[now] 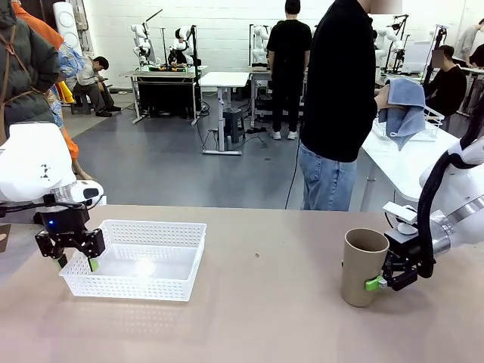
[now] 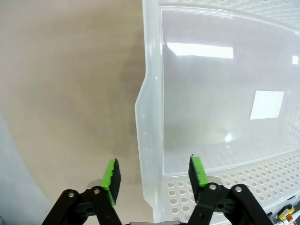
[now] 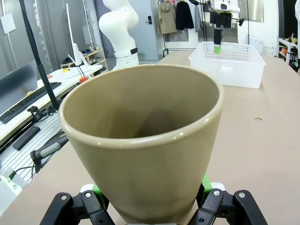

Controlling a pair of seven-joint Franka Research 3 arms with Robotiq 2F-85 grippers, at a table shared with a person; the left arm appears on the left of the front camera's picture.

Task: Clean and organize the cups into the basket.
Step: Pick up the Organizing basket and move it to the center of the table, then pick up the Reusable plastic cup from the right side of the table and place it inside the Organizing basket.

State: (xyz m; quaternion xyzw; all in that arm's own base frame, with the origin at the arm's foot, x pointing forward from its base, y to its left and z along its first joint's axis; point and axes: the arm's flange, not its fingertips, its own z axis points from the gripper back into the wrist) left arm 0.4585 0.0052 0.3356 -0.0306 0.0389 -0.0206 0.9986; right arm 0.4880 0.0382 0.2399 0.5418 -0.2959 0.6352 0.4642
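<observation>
One tan cup (image 1: 361, 266) stands upright on the table at the right. My right gripper (image 1: 370, 284) is around its lower part. In the right wrist view the cup (image 3: 145, 140) sits between the green pads (image 3: 96, 190), which press on its sides. The white mesh basket (image 1: 175, 281) lies at the left with nothing in it. My left gripper (image 1: 77, 264) hangs over the basket's left wall. In the left wrist view, that gripper (image 2: 153, 173) is open and straddles the basket's wall (image 2: 146, 136), with both pads clear of it.
A person stands at the far side of the table and holds a blue towel (image 1: 403, 106). A white table (image 1: 401, 166) behind carries a wire basket (image 1: 432, 125). The brown tabletop (image 1: 265, 302) between the basket and the cup is bare.
</observation>
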